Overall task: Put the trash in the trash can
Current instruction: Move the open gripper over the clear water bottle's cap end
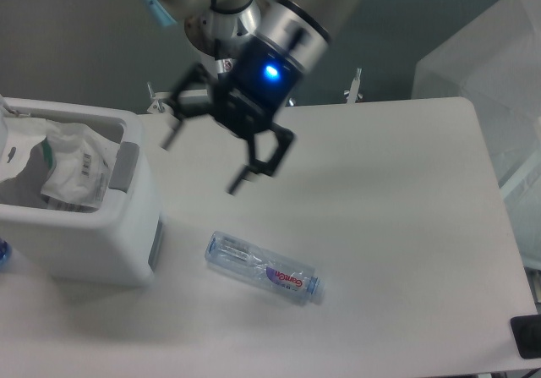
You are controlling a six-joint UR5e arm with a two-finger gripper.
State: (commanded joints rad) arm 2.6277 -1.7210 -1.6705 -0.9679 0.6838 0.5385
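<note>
The white boxy trash can (127, 243) with a grey panel at its rim stands at the left of the table. The crumpled white wrapper (72, 171) with green print and a barcode lies inside it. The clear plastic bottle (264, 268) with a blue-purple label lies on its side on the table, right of the can. My gripper (201, 160) hangs in the air above the table, up and left of the bottle and just right of the can's rim. Its fingers are spread wide and hold nothing.
The white table's right edge (499, 200) runs down the right side. A translucent white cover (490, 65) stands beyond the table at the upper right. A dark object (526, 336) sits at the lower right corner.
</note>
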